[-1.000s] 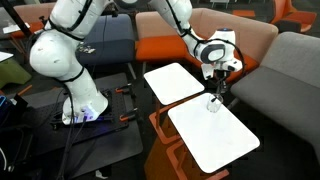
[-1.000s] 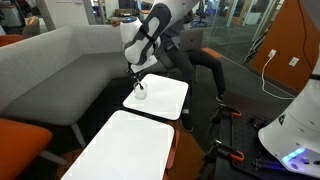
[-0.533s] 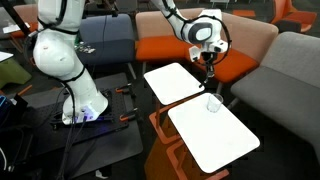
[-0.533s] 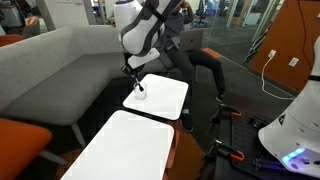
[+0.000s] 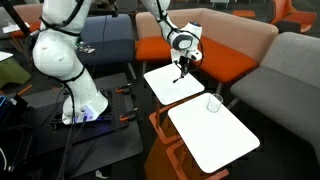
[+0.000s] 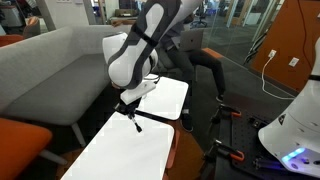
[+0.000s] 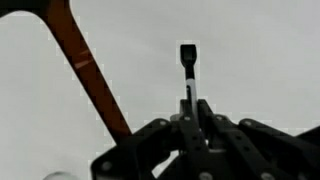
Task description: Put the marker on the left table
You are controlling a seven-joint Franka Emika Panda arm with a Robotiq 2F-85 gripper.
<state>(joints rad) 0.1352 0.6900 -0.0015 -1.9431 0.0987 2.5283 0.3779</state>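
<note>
My gripper (image 5: 183, 66) is shut on the marker (image 5: 180, 76), a thin dark stick that hangs down from the fingers. It is held just above the left table (image 5: 165, 88), the squarer white top, near the far side of that top. In the opposite exterior view the gripper (image 6: 128, 107) and marker (image 6: 133, 121) are over the far edge of the nearer tabletop (image 6: 120, 150). In the wrist view the marker (image 7: 187, 62) sticks out from the closed fingers (image 7: 190, 105) over a white surface.
The longer white tabletop (image 5: 215, 140) stands next to the left table, with a small clear cup (image 5: 212, 103) at its corner. An orange-brown frame bar (image 7: 85, 70) runs between the tops. Grey and orange sofas surround the tables. The robot base (image 5: 80, 105) stands beside them.
The gripper has moved from above the clear cup on the longer tabletop and carried the marker across to above the left table.
</note>
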